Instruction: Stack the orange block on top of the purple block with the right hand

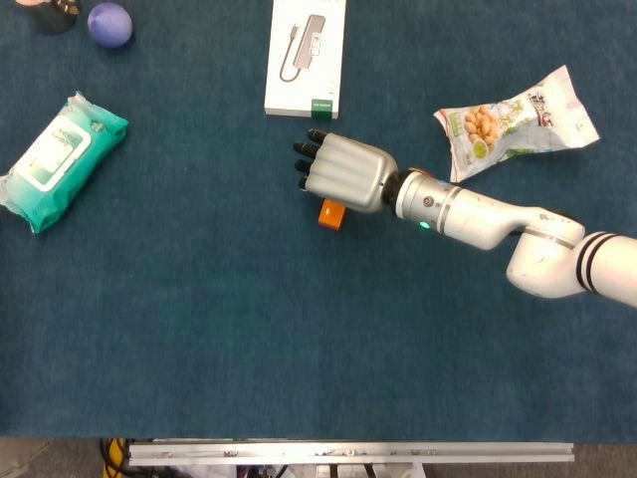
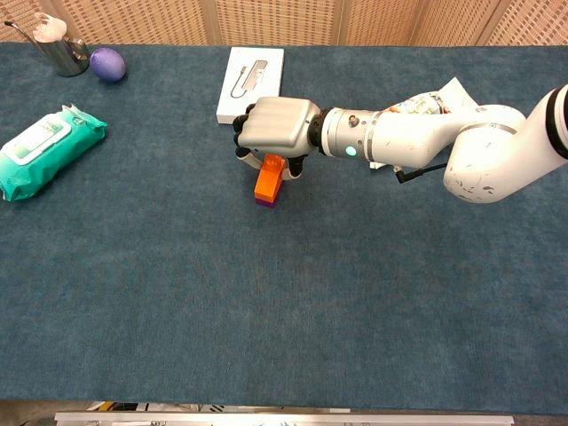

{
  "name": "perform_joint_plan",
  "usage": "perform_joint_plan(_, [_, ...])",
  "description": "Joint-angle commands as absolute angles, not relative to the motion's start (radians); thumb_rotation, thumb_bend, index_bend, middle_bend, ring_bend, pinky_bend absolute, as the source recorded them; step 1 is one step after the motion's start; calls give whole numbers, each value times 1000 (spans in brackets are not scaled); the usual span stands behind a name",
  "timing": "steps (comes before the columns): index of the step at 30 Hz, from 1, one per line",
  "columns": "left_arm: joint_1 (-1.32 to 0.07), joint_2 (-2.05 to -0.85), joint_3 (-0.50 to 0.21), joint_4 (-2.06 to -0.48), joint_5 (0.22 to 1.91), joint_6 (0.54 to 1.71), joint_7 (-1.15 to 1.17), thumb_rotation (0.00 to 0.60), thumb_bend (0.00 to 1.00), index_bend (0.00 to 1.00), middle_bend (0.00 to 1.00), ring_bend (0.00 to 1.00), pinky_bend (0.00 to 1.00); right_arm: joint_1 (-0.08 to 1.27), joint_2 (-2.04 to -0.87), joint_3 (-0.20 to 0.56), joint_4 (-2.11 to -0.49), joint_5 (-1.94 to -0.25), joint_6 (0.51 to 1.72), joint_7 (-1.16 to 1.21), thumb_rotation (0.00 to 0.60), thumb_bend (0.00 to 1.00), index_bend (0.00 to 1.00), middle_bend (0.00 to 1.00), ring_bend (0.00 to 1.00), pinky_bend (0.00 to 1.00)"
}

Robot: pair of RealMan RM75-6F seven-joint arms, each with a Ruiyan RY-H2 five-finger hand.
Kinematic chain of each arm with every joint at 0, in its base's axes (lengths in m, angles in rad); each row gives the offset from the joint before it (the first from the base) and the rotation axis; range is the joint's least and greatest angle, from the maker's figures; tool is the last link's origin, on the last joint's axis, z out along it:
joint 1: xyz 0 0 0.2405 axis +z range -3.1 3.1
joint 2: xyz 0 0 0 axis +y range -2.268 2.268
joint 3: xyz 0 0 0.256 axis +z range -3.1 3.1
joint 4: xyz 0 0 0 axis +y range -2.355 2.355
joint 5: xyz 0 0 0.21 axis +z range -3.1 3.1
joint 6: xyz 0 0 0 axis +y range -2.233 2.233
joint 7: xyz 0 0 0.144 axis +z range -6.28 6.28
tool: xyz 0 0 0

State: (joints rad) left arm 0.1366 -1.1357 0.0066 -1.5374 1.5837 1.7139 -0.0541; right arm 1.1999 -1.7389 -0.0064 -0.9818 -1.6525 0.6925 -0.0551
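Observation:
My right hand (image 2: 275, 129) is at the middle of the table, palm down, its fingers curled around the top of the orange block (image 2: 267, 180). The orange block stands upright on the purple block (image 2: 264, 201), of which only a thin strip shows underneath. In the head view, the right hand (image 1: 343, 172) covers most of the orange block (image 1: 330, 213), and the purple block is hidden. My left hand is in neither view.
A white box (image 1: 307, 55) lies just beyond the hand. A snack bag (image 1: 516, 119) is at the right, beside the forearm. At the left lie a teal wipes pack (image 1: 60, 157), a purple ball (image 1: 108, 23) and a metal cup (image 2: 58, 49).

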Motion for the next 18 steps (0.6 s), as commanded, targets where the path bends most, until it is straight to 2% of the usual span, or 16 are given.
perform_joint_plan(1, [137, -1136, 7, -1537, 1583, 1713, -54, 600, 233, 243, 267, 263, 164, 1199, -1739, -8, -982, -1652, 692, -57, 600, 189, 596, 371, 167, 229])
perform_joint_plan(10, [135, -1135, 6, -1536, 1584, 1711, -55, 600, 233, 243, 267, 263, 163, 1191, -1718, -4, -1009, -1644, 701, -66, 600, 180, 582, 369, 167, 211])
perform_joint_plan(12, [135, -1135, 6, -1537, 1585, 1711, -54, 600, 233, 243, 267, 263, 163, 1187, -1706, 2, -1028, -1635, 703, -71, 600, 137, 503, 348, 166, 188])
perform_joint_plan(14, [135, -1135, 6, -1539, 1584, 1710, -53, 600, 233, 243, 267, 263, 163, 1182, -1693, 5, -1047, -1631, 708, -80, 600, 49, 363, 303, 151, 166])
perform_joint_plan(18, [133, -1134, 5, -1539, 1586, 1708, -55, 600, 233, 243, 267, 263, 163, 1164, -1654, 19, -1112, -1613, 730, -109, 600, 0, 154, 206, 83, 131])
